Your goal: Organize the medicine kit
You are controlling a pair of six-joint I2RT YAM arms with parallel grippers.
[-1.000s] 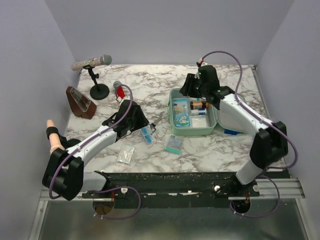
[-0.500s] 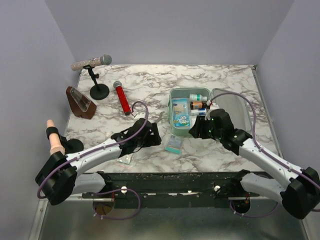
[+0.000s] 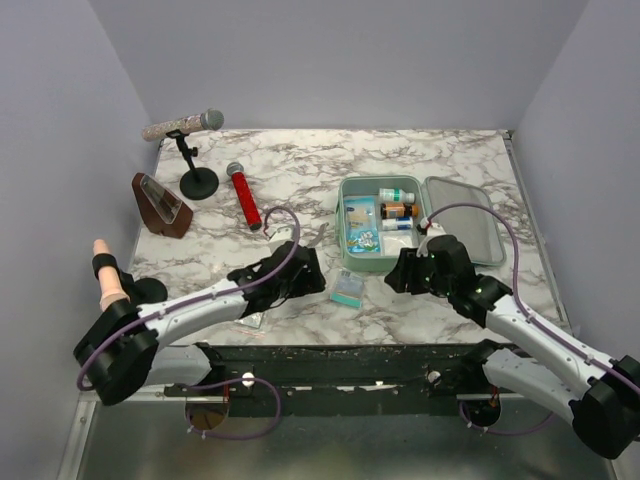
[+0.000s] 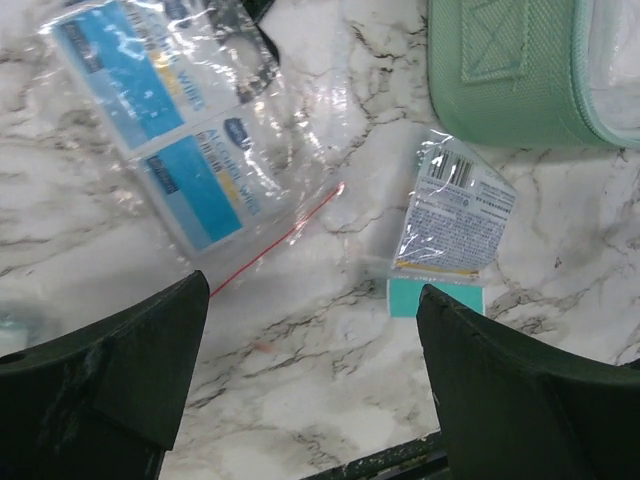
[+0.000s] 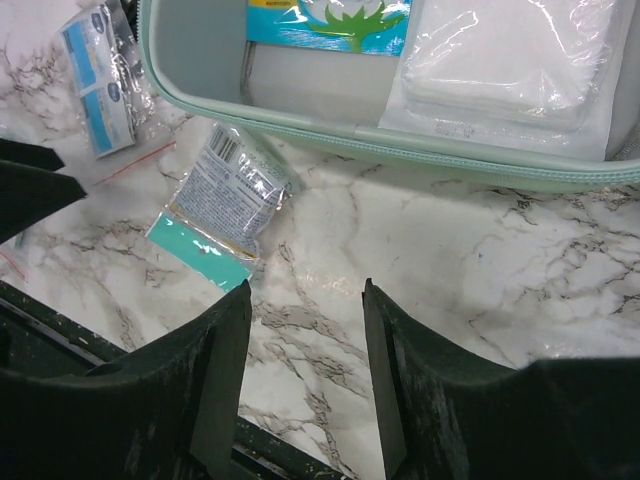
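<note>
Well, the mint-green medicine kit lay open on the right half of the marble worktop, about midway between the far and near edges, with its lid folded flat toward the right edge. Inside it I could see small bottles along the far side, a blue-printed packet and a white gauze pad. The right gripper hung just in front of the kit's near wall, fingers spread apart and nothing between them. The left gripper was low over the worktop further left, near the front edge, and its fingers too stood wide apart around bare marble. Between the two grippers lay a small packet on a teal card, close to the kit's near left corner but not touching it. A clear bag of wipes lay flat beyond the left gripper. Toward the far left corner stood a microphone on a stand, with a red microphone lying beside it and a brown wooden block near the left edge.
</note>
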